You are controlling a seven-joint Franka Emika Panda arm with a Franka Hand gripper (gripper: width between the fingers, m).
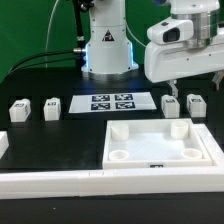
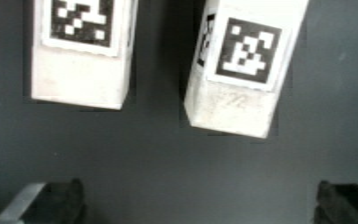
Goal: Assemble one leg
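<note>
Four small white legs with black-and-white markers lie on the black table. Two are at the exterior view's left (image 1: 19,111) (image 1: 52,107) and two at its right (image 1: 170,102) (image 1: 196,103). My gripper (image 1: 178,86) hangs just above the right pair. In the wrist view those two legs (image 2: 82,50) (image 2: 243,65) lie side by side beyond my gripper (image 2: 197,206). The second one is slightly tilted. The dark fingertips (image 2: 43,205) stand wide apart, with only bare table between them. The gripper is open and empty and touches neither leg.
The large white square tabletop (image 1: 205,140) with round corner sockets lies in front of the right legs. The marker board (image 1: 111,101) lies in the middle. A white wall (image 1: 60,183) runs along the front edge. The robot base (image 1: 106,50) stands behind.
</note>
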